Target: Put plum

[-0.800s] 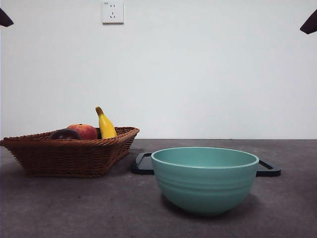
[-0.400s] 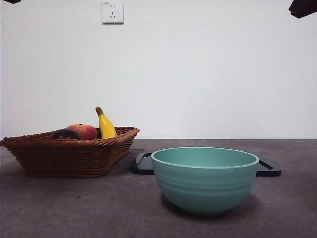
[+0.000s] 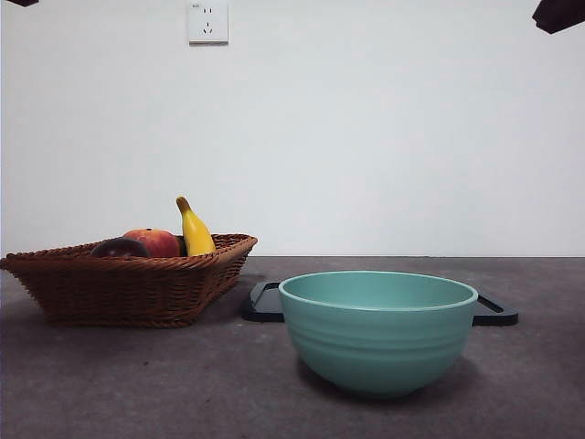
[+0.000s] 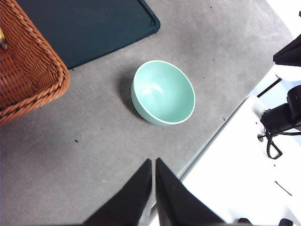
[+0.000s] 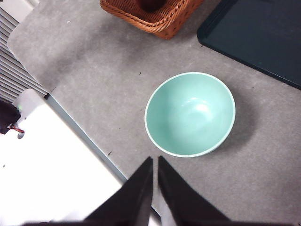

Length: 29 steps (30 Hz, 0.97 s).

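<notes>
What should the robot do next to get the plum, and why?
Probably swing the left hand over toward the basket. The plum lies in it, untouched, beside the red fruit and banana, and both hands hang high above the table, gripping nothing; the right hand is to the right of the bowl.

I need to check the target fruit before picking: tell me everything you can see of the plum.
The plum is a round, smooth, glossy dark maroon-purple fruit. It lies in the wicker basket, only its top showing above the rim in the front view. It sits right against the red-orange fruit, near the banana. No gripper is near it.
</notes>
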Each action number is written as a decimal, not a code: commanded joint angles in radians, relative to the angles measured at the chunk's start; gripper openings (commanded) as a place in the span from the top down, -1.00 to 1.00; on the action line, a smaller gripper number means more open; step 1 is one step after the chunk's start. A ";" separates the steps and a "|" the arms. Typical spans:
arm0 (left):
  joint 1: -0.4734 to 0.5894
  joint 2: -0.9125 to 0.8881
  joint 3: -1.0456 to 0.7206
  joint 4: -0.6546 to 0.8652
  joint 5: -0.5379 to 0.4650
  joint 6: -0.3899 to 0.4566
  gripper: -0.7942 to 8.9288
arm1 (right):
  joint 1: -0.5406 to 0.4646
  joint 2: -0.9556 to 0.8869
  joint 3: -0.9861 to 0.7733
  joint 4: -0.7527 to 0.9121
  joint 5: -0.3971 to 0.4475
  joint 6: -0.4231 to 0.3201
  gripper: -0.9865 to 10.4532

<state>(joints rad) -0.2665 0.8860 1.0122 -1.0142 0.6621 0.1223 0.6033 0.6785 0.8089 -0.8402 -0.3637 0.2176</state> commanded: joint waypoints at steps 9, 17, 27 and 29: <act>0.009 -0.042 0.011 0.105 0.000 0.046 0.82 | 0.008 0.005 0.018 0.010 0.001 0.010 0.82; 0.133 -0.253 -0.089 0.680 -0.064 0.051 0.82 | 0.008 0.005 0.018 0.010 0.001 0.010 0.82; 0.259 -0.592 -0.472 0.958 -0.520 0.014 0.82 | 0.008 0.005 0.018 0.010 0.001 0.010 0.82; 0.269 -0.645 -0.541 0.958 -0.547 0.014 0.82 | 0.008 0.005 0.018 0.010 0.001 0.010 0.82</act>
<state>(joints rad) -0.0010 0.2558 0.4873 -0.0685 0.1249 0.1432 0.6029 0.6785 0.8089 -0.8402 -0.3637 0.2176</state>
